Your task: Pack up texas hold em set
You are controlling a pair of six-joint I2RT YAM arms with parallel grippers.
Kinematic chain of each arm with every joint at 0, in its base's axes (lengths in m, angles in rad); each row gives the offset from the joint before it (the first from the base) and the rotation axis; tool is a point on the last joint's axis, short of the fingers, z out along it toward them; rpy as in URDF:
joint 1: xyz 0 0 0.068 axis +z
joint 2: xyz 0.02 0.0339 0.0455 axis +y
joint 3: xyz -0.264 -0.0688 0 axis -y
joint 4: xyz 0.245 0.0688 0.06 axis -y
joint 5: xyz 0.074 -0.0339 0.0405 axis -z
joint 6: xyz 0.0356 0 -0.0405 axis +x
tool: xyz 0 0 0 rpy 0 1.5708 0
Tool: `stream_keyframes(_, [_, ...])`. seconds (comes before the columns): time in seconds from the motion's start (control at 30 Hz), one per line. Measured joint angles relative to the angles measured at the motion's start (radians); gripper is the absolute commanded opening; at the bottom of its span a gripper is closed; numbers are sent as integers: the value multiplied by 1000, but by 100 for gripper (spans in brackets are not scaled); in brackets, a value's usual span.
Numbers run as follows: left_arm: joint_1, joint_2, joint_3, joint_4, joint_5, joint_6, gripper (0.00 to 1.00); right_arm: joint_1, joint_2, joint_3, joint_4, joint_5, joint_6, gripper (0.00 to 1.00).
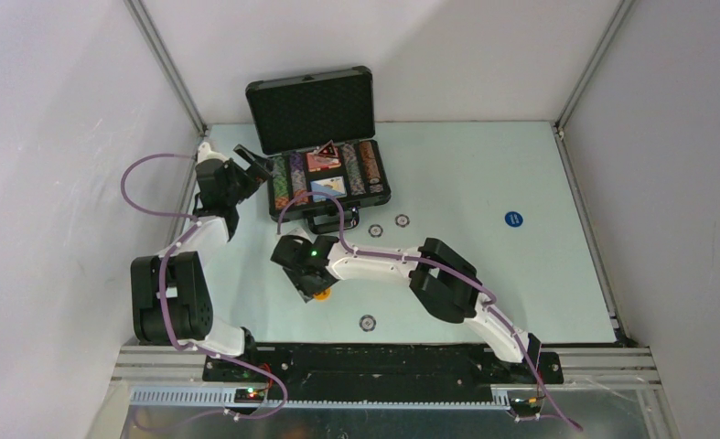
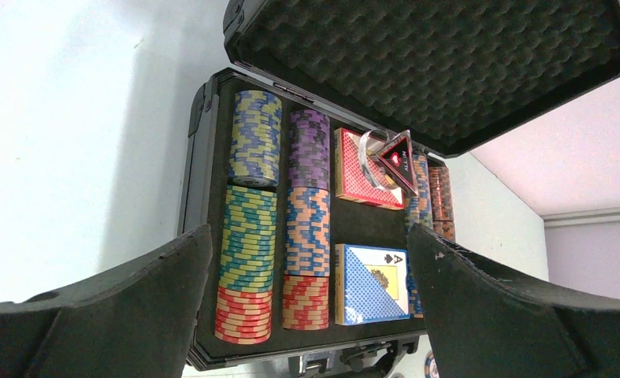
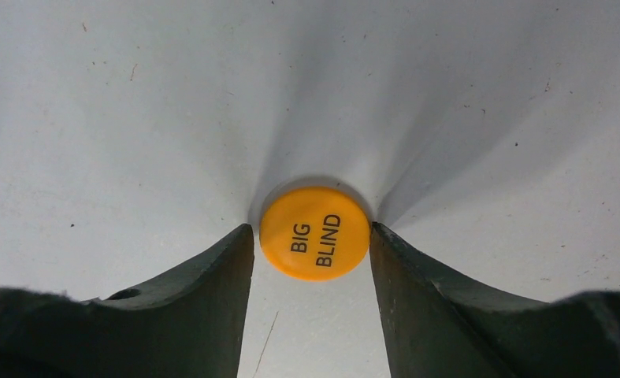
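I've got the right jaws open either side of the orange BIG BLIND button [image 3: 314,233], flat on the table [image 1: 566,274] near the open briefcase [image 1: 312,110]. Left jaws gape wide at the briefcase's left side.

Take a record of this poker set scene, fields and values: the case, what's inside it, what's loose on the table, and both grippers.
case: black briefcase, lid up, at the far side of the table
inside: rows of chips, red deck, blue deck, triangular marker at the red deck
loose on table: orange Big Blind button, three grey-and-white chips, blue disc
left gripper: open, empty, facing into the case
right gripper: open, jaws on either side of the orange button
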Motion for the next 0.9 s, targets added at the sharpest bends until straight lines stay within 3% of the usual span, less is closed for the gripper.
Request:
stream_keyframes(0.27, [0,0,0,2,10,-7,98,-2,0,-2,4,2,0,52])
stream_keyframes(0.6, [0,0,0,5,13,-7,98,-24,-34,-64,73,6,-8,53])
stream_keyframes(0.9, [0,0,0,6,13,-9,98,-131,-38,-70,101,7,-51,54])
